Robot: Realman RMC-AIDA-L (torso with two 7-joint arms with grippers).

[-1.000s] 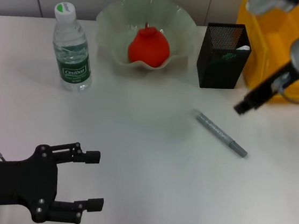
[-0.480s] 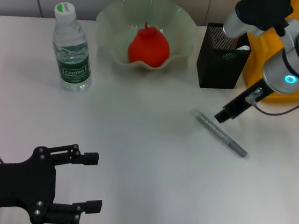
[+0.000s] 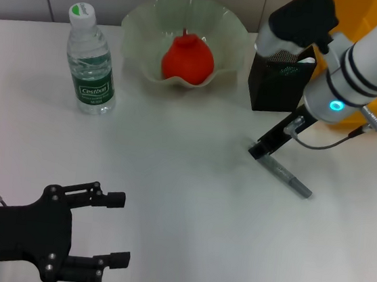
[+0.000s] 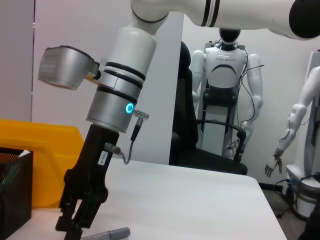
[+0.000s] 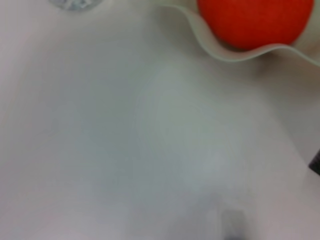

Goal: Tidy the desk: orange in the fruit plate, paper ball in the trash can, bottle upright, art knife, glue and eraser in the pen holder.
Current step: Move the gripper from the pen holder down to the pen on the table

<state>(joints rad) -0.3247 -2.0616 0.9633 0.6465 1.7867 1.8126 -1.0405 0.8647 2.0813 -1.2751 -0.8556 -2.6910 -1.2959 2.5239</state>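
Note:
The grey art knife lies flat on the white desk in front of the black mesh pen holder. My right gripper hangs just over the knife's end nearest the plate; the left wrist view shows that gripper beside the knife. The orange rests in the pale green fruit plate. The water bottle stands upright at the back left. My left gripper is open and idle at the front left. Paper ball, glue and eraser are out of view.
A yellow trash can stands at the back right behind the pen holder, partly hidden by my right arm. The right wrist view shows the orange, the plate's rim and bare desk.
My right arm has swung from beside the trash can toward the desk's middle and come down, so its gripper now sits at the knife's end. The left arm has stayed put.

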